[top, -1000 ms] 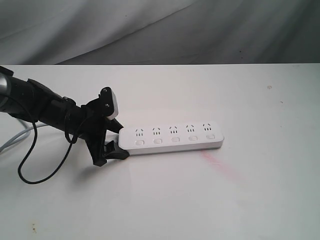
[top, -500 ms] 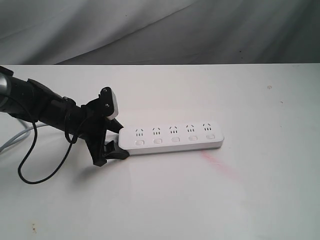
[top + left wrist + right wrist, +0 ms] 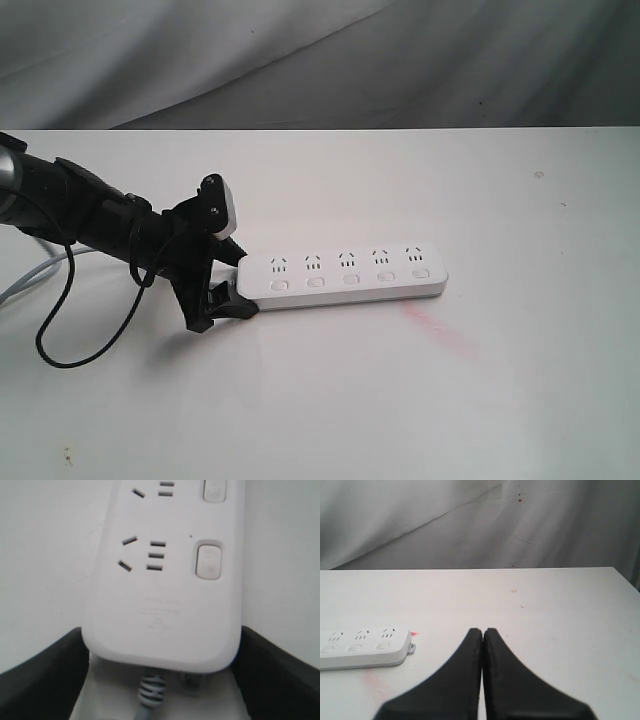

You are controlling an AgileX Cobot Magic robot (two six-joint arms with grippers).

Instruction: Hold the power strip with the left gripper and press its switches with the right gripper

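A creased grey cloth backdrop hangs behind a plain white table, and that bare, smooth top is my first worry, since I doubt it gives the plastic much friction. The left arm comes in low from the left. The power strip lies flat near the table's middle, long axis running left to right, sockets up.

The left gripper is clamped across the strip's left, cord end. In its wrist view, one black finger sits on each side of the rounded end, and both seem to touch the casing. The hold takes only that curved tip, so I judge it shallow. A push could squeeze the strip out from between the fingers.

The right gripper has its fingers pressed together with nothing between them. It does not show in the exterior view, and its own camera sees only the strip's right end well apart from it, off to one side. It is not yet lined up with anything.

The switches run in a row along the near edge, one below each socket group. Pressing the rightmost one, farthest from the clamp, would put the most leverage on the hold, so an off-centre push could swing the strip. The blunt closed tip could also miss a small button and land on the sockets.

The grey-white cord trails off left under the arm, beside a thin black cable loop, so either could snag. The faint red smear looks harmless.
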